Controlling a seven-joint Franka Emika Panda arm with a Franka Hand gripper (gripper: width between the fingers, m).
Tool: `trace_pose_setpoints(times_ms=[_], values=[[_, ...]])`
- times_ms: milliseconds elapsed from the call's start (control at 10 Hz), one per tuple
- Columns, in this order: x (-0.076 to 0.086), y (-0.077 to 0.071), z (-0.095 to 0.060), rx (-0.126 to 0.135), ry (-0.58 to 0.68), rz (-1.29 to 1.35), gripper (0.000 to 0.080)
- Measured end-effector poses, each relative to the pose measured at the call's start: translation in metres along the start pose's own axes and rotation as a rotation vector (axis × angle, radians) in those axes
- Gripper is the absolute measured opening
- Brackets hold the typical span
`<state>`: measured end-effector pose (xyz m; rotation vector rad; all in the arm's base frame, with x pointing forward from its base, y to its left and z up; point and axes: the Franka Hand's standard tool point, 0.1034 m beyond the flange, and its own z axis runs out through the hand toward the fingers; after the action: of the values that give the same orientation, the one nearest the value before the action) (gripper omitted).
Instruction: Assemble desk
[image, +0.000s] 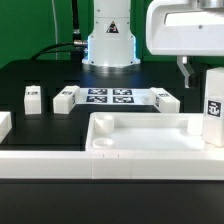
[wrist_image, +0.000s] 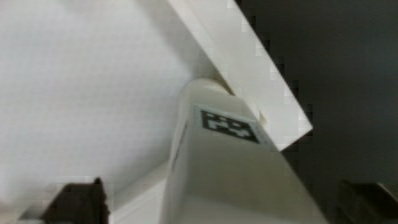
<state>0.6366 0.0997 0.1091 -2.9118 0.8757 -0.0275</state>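
Note:
The desk's tabletop (image: 150, 135) is a shallow white tray lying at the front of the black table. One white leg (image: 213, 108) stands upright at its corner on the exterior view's right. My gripper (image: 200, 72) hangs just above that leg, open. In the wrist view the same leg (wrist_image: 228, 125), with its black-and-white tag, runs up between my dark fingertips (wrist_image: 75, 200). My gripper (wrist_image: 217, 205) straddles it with a gap on each side, so nothing is held. Three more legs lie loose behind the tabletop: two (image: 32, 97) (image: 65, 98) toward the exterior view's left and one (image: 167, 100) toward its right.
The marker board (image: 110, 97) lies flat at the back, in front of the robot base (image: 108, 45). A long white border rail (image: 60, 160) runs along the front edge, and another white piece (image: 5, 125) sits at the exterior view's far left.

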Motion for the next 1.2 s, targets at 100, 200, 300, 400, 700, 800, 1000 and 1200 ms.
trace_pose_setpoints(times_ms=[100, 200, 300, 400, 700, 800, 1000, 1200], values=[[0.0004, 0.0003, 0.0005, 0.000, -0.001, -0.078, 0.0648], [0.0004, 0.0006, 0.0006, -0.002, -0.001, -0.188, 0.0648], [0.0002, 0.0006, 0.0007, -0.002, -0.002, -0.299, 0.0649], [-0.0001, 0.0003, 0.0007, -0.002, -0.003, -0.349, 0.0649], [-0.0034, -0.0004, 0.0023, -0.015, -0.009, -0.644, 0.0649], [-0.0033, -0.0005, 0.0022, -0.019, -0.008, -0.705, 0.0649], [-0.0032, -0.0006, 0.0020, -0.020, -0.009, -0.845, 0.0649], [-0.0031, -0.0006, 0.0022, -0.019, -0.008, -0.848, 0.0554]])
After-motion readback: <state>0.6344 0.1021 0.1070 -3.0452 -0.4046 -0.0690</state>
